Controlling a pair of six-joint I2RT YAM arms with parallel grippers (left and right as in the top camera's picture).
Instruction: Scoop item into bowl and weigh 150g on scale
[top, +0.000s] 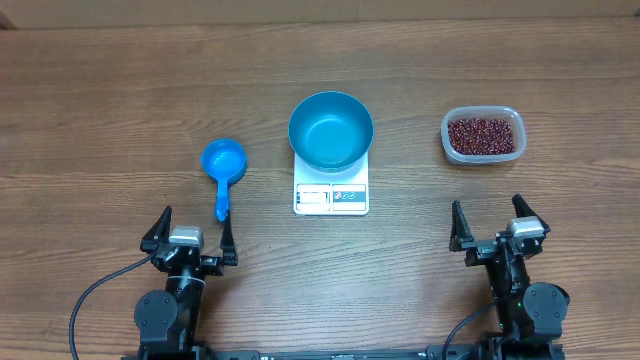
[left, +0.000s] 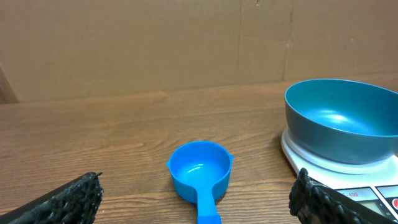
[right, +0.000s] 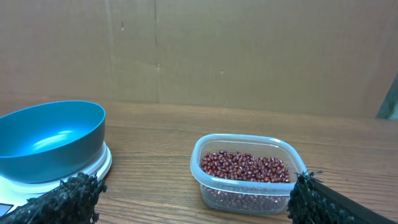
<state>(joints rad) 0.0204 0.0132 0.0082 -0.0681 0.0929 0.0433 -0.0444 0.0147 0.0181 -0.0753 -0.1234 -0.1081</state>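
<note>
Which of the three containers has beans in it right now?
The clear tub on the right holds the red-brown beans; the blue bowl on the scale and the blue scoop are empty.

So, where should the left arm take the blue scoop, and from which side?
By the handle, coming from the near side with the left fingers across it. The scoop sits upright with its thin, straight handle pointing toward that arm, while the round cup is much wider.

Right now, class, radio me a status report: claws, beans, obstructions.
Left claw, right claw open, empty. Beans in tub; bowl empty on scale. Scoop lies free. Nothing blocking.
</note>
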